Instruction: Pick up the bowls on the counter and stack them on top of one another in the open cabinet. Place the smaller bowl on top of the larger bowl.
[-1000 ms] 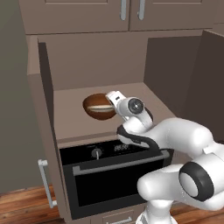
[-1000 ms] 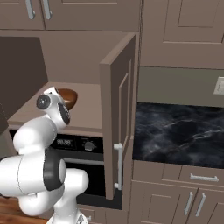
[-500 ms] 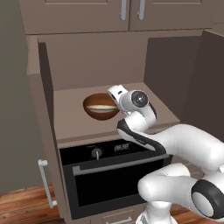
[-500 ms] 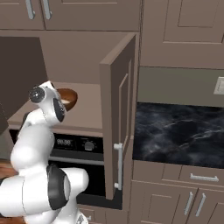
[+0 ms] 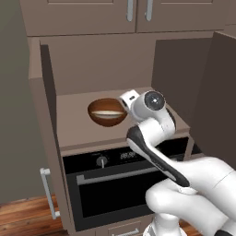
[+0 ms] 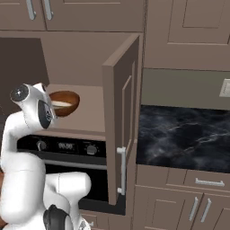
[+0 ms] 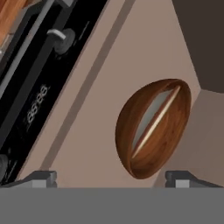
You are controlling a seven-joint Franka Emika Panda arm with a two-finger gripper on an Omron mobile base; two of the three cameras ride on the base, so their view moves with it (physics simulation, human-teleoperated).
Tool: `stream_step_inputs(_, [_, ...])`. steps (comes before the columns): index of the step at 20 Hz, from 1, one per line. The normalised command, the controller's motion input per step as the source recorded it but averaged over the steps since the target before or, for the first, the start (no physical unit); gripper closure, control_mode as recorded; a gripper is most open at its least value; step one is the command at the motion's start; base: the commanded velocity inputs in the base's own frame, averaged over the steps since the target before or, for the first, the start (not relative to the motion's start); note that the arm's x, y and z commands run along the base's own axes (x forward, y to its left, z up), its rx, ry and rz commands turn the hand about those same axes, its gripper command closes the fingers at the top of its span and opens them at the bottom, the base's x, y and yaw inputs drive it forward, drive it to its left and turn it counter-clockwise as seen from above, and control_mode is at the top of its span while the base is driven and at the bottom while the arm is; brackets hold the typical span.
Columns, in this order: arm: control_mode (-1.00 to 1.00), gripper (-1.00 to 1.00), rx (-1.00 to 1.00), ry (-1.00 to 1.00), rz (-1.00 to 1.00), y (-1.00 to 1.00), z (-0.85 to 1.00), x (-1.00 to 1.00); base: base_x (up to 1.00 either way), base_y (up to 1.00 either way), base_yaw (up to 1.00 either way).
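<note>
Sitting pretty inside the open cabinet (image 5: 69, 122), the larger bowl (image 5: 107, 112) rests on the taupe floor with the smaller bowl (image 5: 108, 113) nested inside it, its cream-white inside showing as a pale sliver within the brown wood. The stack looks made, so by my reading the job is at its tail end.

What could spoil it now? The arm's wrist sits just beside the stack in the left base view, and a careless sideways swing on the way out could clip the wooden rim and shove both bowls across the cabinet floor. The open cabinet door (image 6: 121, 134) stands close on the arm's right too, and a wide sweep might knock it. A straight pull back looks the safest bet.

Now the claw (image 7: 111, 177): spread wide, its two dark fingertips (image 7: 41, 178) set well apart at the bottom of the hand view, with the bowls lying beyond them. It grips nothing and touches nothing. The black marble table (image 6: 184, 137) lies off to the right.
</note>
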Motion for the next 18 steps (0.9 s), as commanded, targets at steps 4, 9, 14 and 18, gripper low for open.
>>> stream_step_inputs(4, [-1.00, -1.00, 0.08, 0.19, -0.11, -0.07, 0.49, -0.81, 0.00, 0.00, 0.00])
stream_step_inputs(9, [-1.00, -1.00, 0.07, 0.11, -0.11, -0.11, 0.41, -0.94, 0.00, 0.00, 0.00])
stream_step_inputs(14, [-1.00, -1.00, 0.02, 0.00, -0.08, -0.17, 0.24, -1.00, 0.00, 0.00, 0.00])
stream_step_inputs(18, [-1.00, -1.00, 0.01, 0.00, -0.06, -0.17, 0.21, -1.00, 0.00, 0.00, 0.00])
